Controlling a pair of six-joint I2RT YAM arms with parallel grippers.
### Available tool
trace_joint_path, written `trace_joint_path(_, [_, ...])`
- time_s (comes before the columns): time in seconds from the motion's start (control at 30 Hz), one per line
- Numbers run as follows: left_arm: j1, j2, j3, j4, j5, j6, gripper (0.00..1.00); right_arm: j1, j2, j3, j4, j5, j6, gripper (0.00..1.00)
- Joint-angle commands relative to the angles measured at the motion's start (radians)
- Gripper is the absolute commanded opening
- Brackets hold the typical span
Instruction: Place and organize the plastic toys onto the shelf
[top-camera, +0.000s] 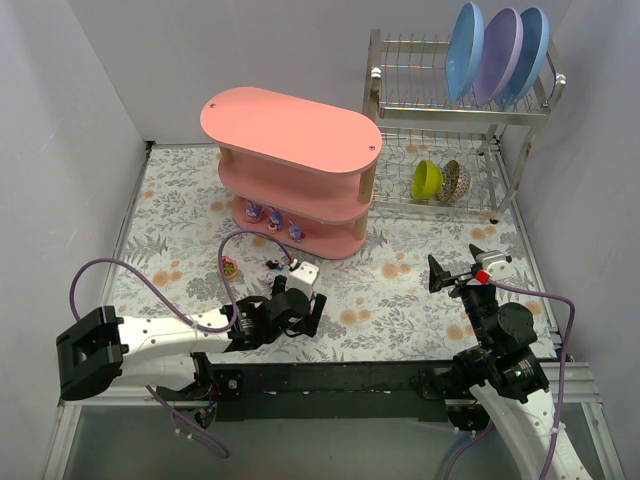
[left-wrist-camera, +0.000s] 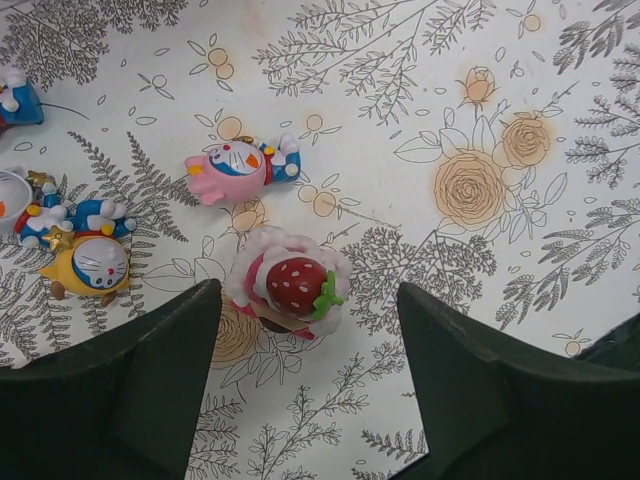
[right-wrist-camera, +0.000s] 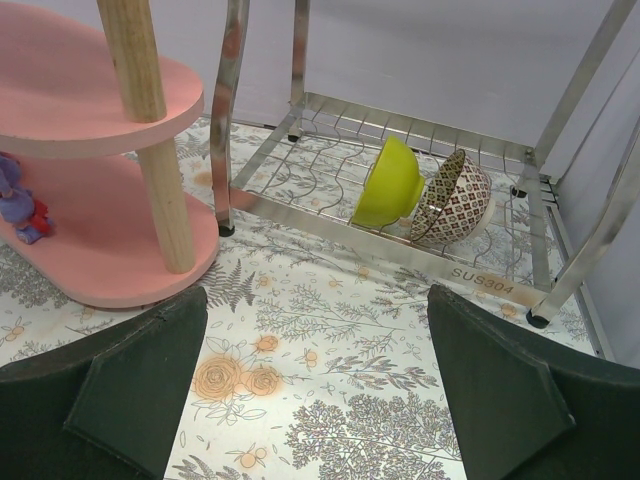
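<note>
- The left tool (left-wrist-camera: 305, 340) is hanging released low over the floral tabletop (left-wrist-camera: 520, 60), with a strawberry cake toy (left-wrist-camera: 290, 285) lying between its fingers.
- A yellow figurine (left-wrist-camera: 92, 268), a blue figurine (left-wrist-camera: 90, 215) and a pink figurine (left-wrist-camera: 235, 168) are lying on the tabletop just beyond.
- The pink shelf (top-camera: 290, 125) is carrying purple toys (top-camera: 273, 215) on its bottom tier.
- The right tool (right-wrist-camera: 315, 400) is hanging released, facing a wire rack (right-wrist-camera: 480, 275) holding a green bowl (right-wrist-camera: 392, 182) and a patterned bowl (right-wrist-camera: 458, 198).
</note>
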Motion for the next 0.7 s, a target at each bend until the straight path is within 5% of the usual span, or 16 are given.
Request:
trace_joint_path(0.0, [0.046,0.045,0.026,0.027,0.057,0.027,0.68,0.007,-0.205,0.0,0.048,0.013,0.004,0.98])
trace_joint_path(0.67, [0.084,0.157,0.078,-0.01,0.184,0.024,0.56,0.007,-0.205,0.003,0.045,0.006,0.005,0.98])
